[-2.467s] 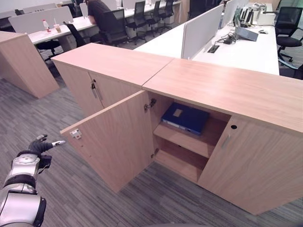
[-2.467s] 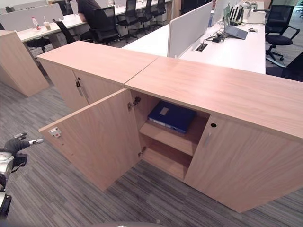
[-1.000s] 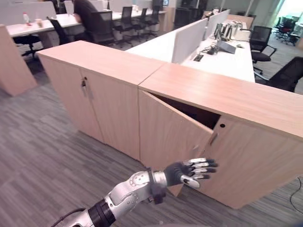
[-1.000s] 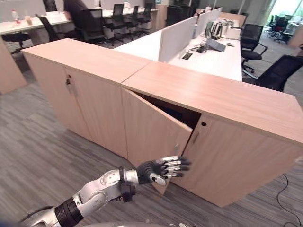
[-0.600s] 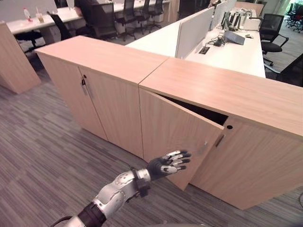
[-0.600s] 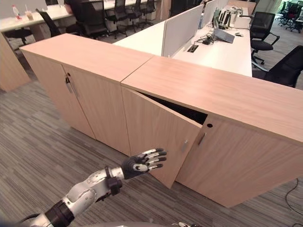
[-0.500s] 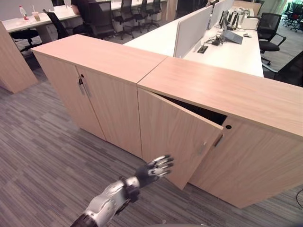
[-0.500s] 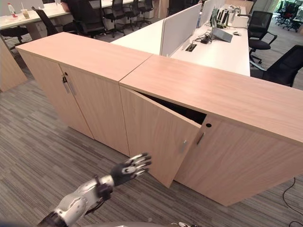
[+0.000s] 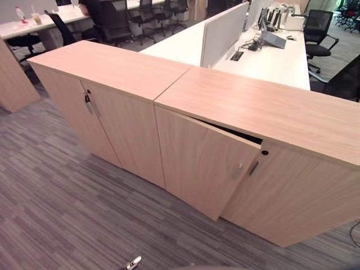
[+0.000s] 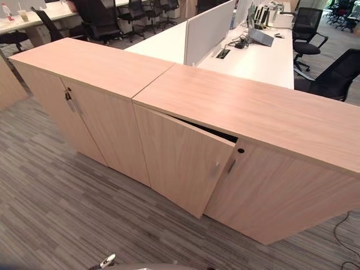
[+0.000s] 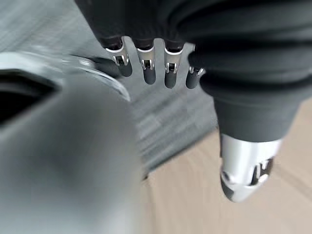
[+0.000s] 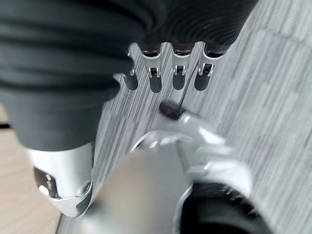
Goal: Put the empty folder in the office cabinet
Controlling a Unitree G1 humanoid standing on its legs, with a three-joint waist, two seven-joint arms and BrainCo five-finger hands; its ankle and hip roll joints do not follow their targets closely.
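The wooden office cabinet stands in front of me. Its left door is swung nearly shut, with a narrow dark gap under the top at the handle side. The door hides the inside of the cabinet. My left hand hangs low by the floor, well short of the door; in its wrist view the left hand is open and holds nothing. My right hand hangs over the grey carpet, open and empty as well.
A second wooden cabinet with shut doors adjoins on the left. Behind are white desks with a partition and black chairs. Another wooden unit stands far left. Grey carpet lies before the cabinets.
The cabinet door went from wide open, with a blue folder on the shelf, to almost shut. My left hand left the door and dropped to the lower edge. The camera shifted.
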